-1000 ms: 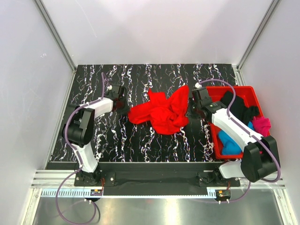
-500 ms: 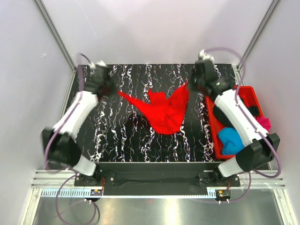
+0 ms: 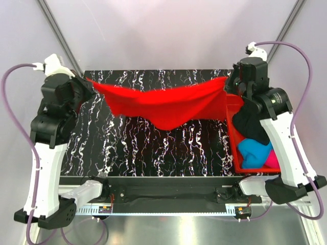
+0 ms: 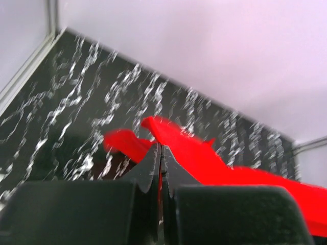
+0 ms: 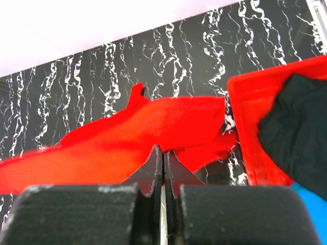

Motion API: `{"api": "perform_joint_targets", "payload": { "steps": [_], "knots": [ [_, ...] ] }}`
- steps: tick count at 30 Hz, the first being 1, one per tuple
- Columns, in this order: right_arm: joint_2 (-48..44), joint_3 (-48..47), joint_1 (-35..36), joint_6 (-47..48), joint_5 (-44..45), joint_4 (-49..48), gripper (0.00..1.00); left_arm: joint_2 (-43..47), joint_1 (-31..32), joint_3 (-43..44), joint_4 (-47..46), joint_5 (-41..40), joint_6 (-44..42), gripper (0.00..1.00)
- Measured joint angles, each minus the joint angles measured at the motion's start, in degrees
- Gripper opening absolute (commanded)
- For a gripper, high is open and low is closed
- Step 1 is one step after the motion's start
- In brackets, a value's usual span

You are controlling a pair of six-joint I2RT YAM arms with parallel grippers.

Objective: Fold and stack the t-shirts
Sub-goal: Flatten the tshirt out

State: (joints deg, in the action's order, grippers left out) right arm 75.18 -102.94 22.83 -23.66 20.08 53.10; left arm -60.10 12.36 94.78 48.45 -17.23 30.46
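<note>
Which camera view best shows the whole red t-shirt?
The top external view: the red t-shirt hangs stretched between the left gripper and right gripper. Each wrist view shows only part of it.

I find no word, label, brand or number that I can read; the fine ticks along the front rail (image 3: 168,210) are too small.

Top external: fixed high, behind the arm bases. Looks down and forward over the whole black, white-veined worktop (image 3: 153,153), with both arms fully in frame.

Left wrist: close behind the left gripper (image 4: 160,149). Low, slanting look across the worktop to the far wall.

Right wrist: equally close over the right gripper (image 5: 163,151), facing down more steeply.

Shared: all three views catch the bright red cloth t-shirt (image 3: 158,104). Top external and right wrist also share the rigid red plastic bin (image 5: 246,127).
</note>
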Motion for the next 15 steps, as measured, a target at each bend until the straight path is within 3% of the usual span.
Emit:
{"api": "perform_joint_targets", "payload": {
  "steps": [8,15],
  "knots": [
    [-5.0,2.8,0.0,0.2,-0.6,-0.4,0.0,-1.8,0.0,-0.7,6.0,-0.6,-1.1,0.0],
    [-8.5,15.8,0.0,0.1,-8.1,-9.6,0.0,0.7,-2.4,-7.1,2.2,3.3,-1.5,0.0]
  ]
}}
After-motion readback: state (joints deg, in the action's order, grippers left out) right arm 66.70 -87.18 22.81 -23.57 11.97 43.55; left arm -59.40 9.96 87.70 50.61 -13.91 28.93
